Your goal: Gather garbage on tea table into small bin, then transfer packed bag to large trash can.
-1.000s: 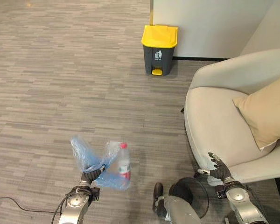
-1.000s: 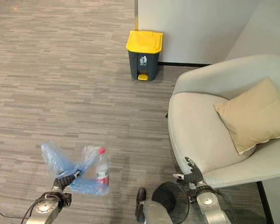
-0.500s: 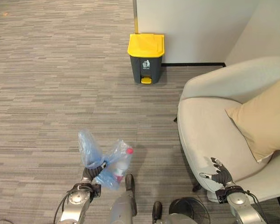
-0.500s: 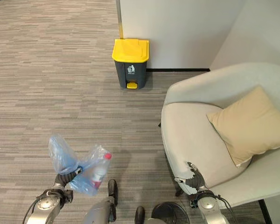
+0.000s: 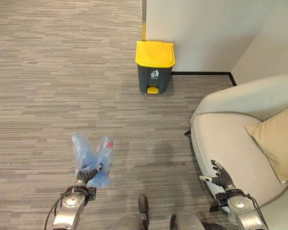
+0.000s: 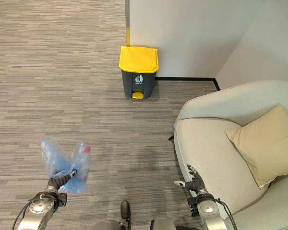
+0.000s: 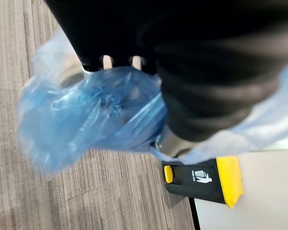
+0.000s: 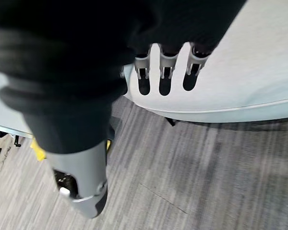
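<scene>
So the left hand [image 5: 84, 175] has its fingers curled tight round the bunched neck of the blue plastic bag [image 5: 90, 158], and the bag hangs off it above the grey striped carpet [image 5: 48, 76]. You can make out a clear bottle with a red cap [image 5: 109, 143] poking up inside the bag, so the table rubbish looks packed already. In the left wrist view the blue film is balled up right past the fingers, with the bin showing behind it.

What's changed over the last second: the whole view has swung, so that's the camera and robot turning, not the furniture moving. The yellow-lidded pedal bin [image 5: 155, 66] against the white wall [image 5: 201, 28] now sits more squarely ahead than it did a second ago. The bag has also swung in closer to the hand and looks more bunched up than before, when it hung out wider to the side.

My read is we're on the carry leg of the job, lining up on the big bin. It's well apart from the bag, lid shut, so there's walking left plus getting that lid open somehow.

Over on the right, the right hand [image 5: 220, 178] holds nothing, fingers loosely spread and relaxed, hovering just at the front edge of the beige armchair [image 5: 230, 143], which has a tan cushion [image 5: 276, 143] on it. Might want to mind that chair while moving.
</scene>
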{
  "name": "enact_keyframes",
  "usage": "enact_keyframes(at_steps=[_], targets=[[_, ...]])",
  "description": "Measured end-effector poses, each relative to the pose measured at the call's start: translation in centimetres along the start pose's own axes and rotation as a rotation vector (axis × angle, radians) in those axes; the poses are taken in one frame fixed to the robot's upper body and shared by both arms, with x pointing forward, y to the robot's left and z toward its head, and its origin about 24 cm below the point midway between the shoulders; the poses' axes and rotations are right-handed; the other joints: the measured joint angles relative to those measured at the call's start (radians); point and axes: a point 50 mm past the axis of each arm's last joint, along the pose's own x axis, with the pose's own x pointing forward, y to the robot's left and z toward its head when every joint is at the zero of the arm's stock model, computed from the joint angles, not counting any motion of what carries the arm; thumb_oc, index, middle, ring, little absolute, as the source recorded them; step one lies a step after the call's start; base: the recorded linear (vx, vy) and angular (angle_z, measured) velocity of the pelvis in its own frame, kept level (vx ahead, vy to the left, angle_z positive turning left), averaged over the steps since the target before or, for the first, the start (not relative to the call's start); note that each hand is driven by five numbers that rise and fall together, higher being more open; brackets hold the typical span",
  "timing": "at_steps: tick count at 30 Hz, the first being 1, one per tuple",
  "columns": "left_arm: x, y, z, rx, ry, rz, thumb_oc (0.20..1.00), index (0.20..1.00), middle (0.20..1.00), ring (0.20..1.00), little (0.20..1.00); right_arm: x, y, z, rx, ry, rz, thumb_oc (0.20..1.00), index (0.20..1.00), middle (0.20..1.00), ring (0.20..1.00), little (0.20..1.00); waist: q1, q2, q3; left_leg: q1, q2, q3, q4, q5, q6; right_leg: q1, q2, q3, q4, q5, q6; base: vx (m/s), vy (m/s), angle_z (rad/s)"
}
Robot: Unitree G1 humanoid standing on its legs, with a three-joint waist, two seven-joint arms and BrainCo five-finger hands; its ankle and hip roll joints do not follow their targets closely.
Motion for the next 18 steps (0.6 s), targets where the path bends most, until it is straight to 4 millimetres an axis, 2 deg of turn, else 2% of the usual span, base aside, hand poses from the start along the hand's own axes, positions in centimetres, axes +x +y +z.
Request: enact_keyframes(at_steps=[1,2,3,4,5,6,7,8,9,10,11,12,13,15,16,17,18], targets=[[-0.1,0.0,-0.1,-0.007,0.003,0.009,0.2,0.2,0.2,0.2,0.2,0.3,-0.1,0.4,-0.003,-0.01,-0.003,1.0,1.0,1.0,1.0,1.0,0.007,0.012,0.017,0.012,0.008,0.021,0.002,-0.01,0.002,-0.048,-0.023,-0.091,-0.041,0.023,-0.001,0.25,-0.038,-0.4],[-0.3,0.0,-0.4,-0.005,0.014,0.009,0.2,0.2,0.2,0.2,0.2,0.5,-0.2,0.9,-0.005,-0.027,-0.002,1.0,1.0,1.0,1.0,1.0,0.007,0.008,0.018,0.02,0.006,0.031,0.004,-0.017,-0.009,-0.077,-0.031,-0.129,-0.115,0.076,0.007,0.19,-0.048,-0.24],[-0.3,0.0,-0.6,-0.004,0.018,0.006,0.2,0.2,0.2,0.2,0.2,0.3,-0.2,0.8,-0.006,-0.028,-0.003,1.0,1.0,1.0,1.0,1.0,-0.001,0.009,0.022,0.039,-0.001,0.038,-0.001,-0.017,-0.006,-0.097,-0.035,-0.14,-0.19,0.121,0.005,0.38,-0.084,-0.02],[-0.3,0.0,-0.5,-0.006,0.016,0.005,0.2,0.2,0.2,0.2,0.2,0.1,-0.1,0.6,-0.008,-0.024,0.002,1.0,1.0,1.0,1.0,1.0,-0.005,0.007,0.024,0.057,-0.007,0.025,0.002,-0.048,-0.016,-0.116,-0.032,-0.141,-0.244,0.17,0.005,0.38,-0.124,0.13],[-0.3,-0.1,-0.5,-0.008,0.017,0.005,0.2,0.2,0.2,0.2,0.2,-0.1,0.1,0.3,-0.008,-0.013,0.007,1.0,1.0,1.0,1.0,1.0,-0.008,0.005,0.024,0.07,-0.009,0.017,0.008,-0.062,-0.018,-0.119,-0.029,-0.141,-0.297,0.208,0.019,0.54,-0.237,0.38],[-0.2,-0.2,-0.4,-0.013,0.013,0.004,0.2,0.2,0.2,0.2,0.2,-0.5,0.2,-0.6,-0.011,0.015,0.012,1.0,1.0,1.0,1.0,1.0,-0.021,0.002,0.024,0.091,-0.02,-0.023,0.027,-0.093,-0.022,-0.116,-0.015,-0.105,-0.39,0.279,0.027,0.4,-0.195,0.65],[-0.2,-0.4,-0.3,-0.015,0.011,-0.002,0.2,0.2,0.2,0.2,0.2,-0.7,0.2,-1.0,-0.012,0.035,0.012,1.0,1.0,1.0,1.0,1.0,-0.033,0.002,0.025,0.105,-0.025,-0.051,0.032,-0.105,-0.03,-0.099,-0.005,-0.088,-0.405,0.303,0.01,0.45,-0.249,0.97],[-0.1,-0.7,-0.2,-0.014,0.007,-0.012,0.2,0.2,0.2,0.2,0.2,-1.0,0.3,-1.7,-0.012,0.058,0.016,1.0,1.0,1.0,1.0,1.0,-0.045,0.0,0.024,0.132,-0.025,-0.073,0.033,-0.103,-0.025,-0.067,-0.001,-0.089,-0.427,0.329,-0.022,0.22,-0.163,0.97],[-0.3,-0.7,-0.5,-0.016,0.014,-0.016,0.2,0.2,0.2,0.2,0.2,-1.2,0.4,-2.1,-0.017,0.07,0.025,1.0,1.0,1.0,1.0,1.0,-0.049,-0.006,0.024,0.173,-0.023,-0.096,0.028,-0.114,-0.044,-0.017,0.007,-0.091,-0.436,0.351,-0.042,0.56,-0.405,1.08],[-0.6,-1.3,-1.0,-0.033,0.031,-0.027,0.2,0.2,0.2,0.2,0.2,-1.2,0.3,-2.7,-0.021,0.101,0.026,1.0,1.0,1.0,1.0,1.0,-0.047,-0.001,0.022,0.203,0.001,-0.115,0.072,-0.128,-0.066,0.027,0.024,-0.095,-0.412,0.418,-0.079,0.37,-0.293,0.87],[-0.7,-1.7,-1.2,-0.045,0.038,-0.031,0.2,0.2,0.2,0.2,0.2,-1.2,0.2,-2.9,-0.022,0.107,0.024,1.0,1.0,1.0,1.0,1.0,-0.045,-0.003,0.022,0.179,0.015,-0.109,0.16,-0.132,-0.074,0.052,0.033,-0.117,-0.413,0.407,-0.105,0.42,-0.296,0.71],[-0.9,-1.9,-1.4,-0.051,0.045,-0.037,0.2,0.2,0.2,0.2,0.2,-0.9,0.1,-2.7,-0.02,0.105,0.017,1.0,1.0,1.0,1.0,1.0,-0.048,0.002,0.023,0.126,0.043,-0.097,0.291,-0.143,-0.098,0.085,0.047,-0.14,-0.418,0.368,-0.116,0.2,-0.096,0.34],[-1.2,-2.0,-1.8,-0.05,0.057,-0.04,0.2,0.2,0.2,0.2,0.2,-0.9,0.1,-2.6,-0.017,0.1,0.014,1.0,1.0,1.0,1.0,1.0,-0.04,-0.006,0.018,0.085,0.07,-0.063,0.418,-0.146,-0.107,0.116,0.057,-0.131,-0.436,0.382,-0.129,0.28,-0.115,0.02],[-1.8,-1.9,-2.7,-0.049,0.087,-0.041,0.2,0.2,0.2,0.2,0.2,-0.5,-0.4,-1.8,-0.024,0.068,0.001,1.0,1.0,1.0,1.0,1.0,-0.018,0.011,-0.007,0.057,0.134,-0.064,0.564,-0.15,-0.123,0.17,0.127,-0.1,-0.441,0.328,-0.21,0.28,-0.078,-0.49],[-1.6,-1.7,-2.3,-0.041,0.074,-0.037,0.2,0.2,0.2,0.2,0.2,0.0,-0.5,-0.9,-0.019,0.036,-0.008,1.0,1.0,1.0,1.0,1.0,-0.01,-0.01,-0.013,0.007,0.136,-0.065,0.545,-0.169,-0.134,0.199,0.146,-0.072,-0.467,0.322,-0.216,0.34,-0.047,-0.58],[-1.1,-1.9,-1.7,-0.047,0.053,-0.041,0.2,0.2,0.2,0.2,0.2,0.1,-0.7,-0.6,-0.015,0.027,-0.016,1.0,1.0,1.0,1.0,1.0,-0.013,-0.027,-0.005,-0.042,0.124,-0.065,0.494,-0.172,-0.13,0.229,0.147,-0.057,-0.492,0.319,-0.216,0.33,-0.024,-0.5],[-0.8,-2.0,-1.2,-0.049,0.038,-0.047,0.2,0.2,0.2,0.2,0.2,0.0,-0.6,-0.7,-0.015,0.033,-0.013,1.0,1.0,1.0,1.0,1.0,-0.024,-0.041,0.003,-0.134,0.122,-0.058,0.377,-0.163,-0.129,0.32,0.149,-0.06,-0.548,0.301,-0.193,0.41,0.061,-0.35]])
